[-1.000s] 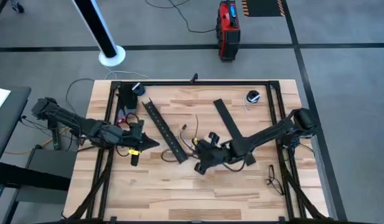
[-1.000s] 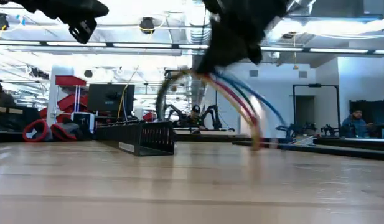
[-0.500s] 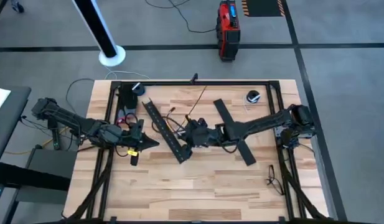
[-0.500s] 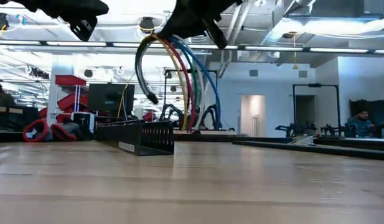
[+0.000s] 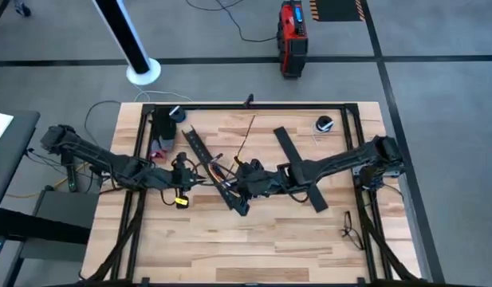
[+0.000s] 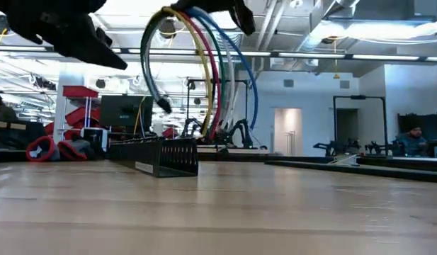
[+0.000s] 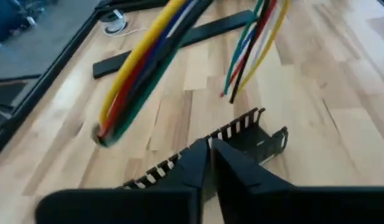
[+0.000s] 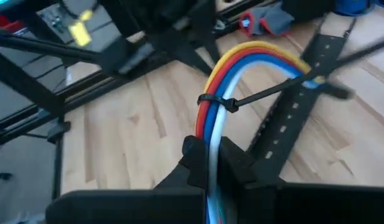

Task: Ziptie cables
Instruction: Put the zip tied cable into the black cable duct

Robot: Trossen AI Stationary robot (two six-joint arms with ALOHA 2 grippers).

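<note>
slotted black channel [image 5: 214,170], flat black strip [image 5: 299,168], red box [image 5: 291,37]

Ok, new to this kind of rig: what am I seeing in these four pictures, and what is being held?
Two dark robot arms work at a wooden table. One picture looks straight down, one looks level across the tabletop, and two come from cameras on the arms' wrists. The right gripper is shut on the cables, a coloured bundle arching up, with a black zip tie around it. The left gripper is shut and empty, close to the bundle's free end. On the table lie a slotted black channel and a flat black strip.
</note>
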